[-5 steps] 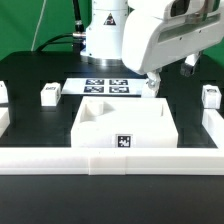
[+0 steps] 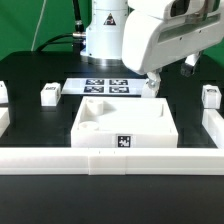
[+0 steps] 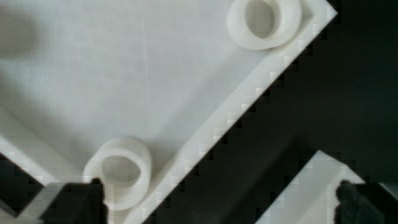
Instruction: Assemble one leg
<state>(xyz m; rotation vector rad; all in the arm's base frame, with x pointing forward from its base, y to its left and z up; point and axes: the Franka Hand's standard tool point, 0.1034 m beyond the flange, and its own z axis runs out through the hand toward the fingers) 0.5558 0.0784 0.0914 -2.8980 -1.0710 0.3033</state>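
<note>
Small white legs with marker tags stand on the black table: one at the exterior view's left [image 2: 48,94], one at its right [image 2: 210,96], and part of another at the far left edge [image 2: 3,92]. The large white tray-like piece [image 2: 100,128] lies in the middle. My gripper [image 2: 150,86] is low at that piece's far right corner. In the wrist view the gripper [image 3: 214,208] is open, with dark fingertips [image 3: 64,200] wide apart. The piece's edge with a round corner hole [image 3: 121,172] lies between them. It holds nothing.
The marker board [image 2: 108,87] lies just behind the tray-like piece. A long white rail [image 2: 60,160] runs along the front, with white side walls at both ends [image 2: 214,125]. A white strip [image 3: 329,190] shows near one fingertip.
</note>
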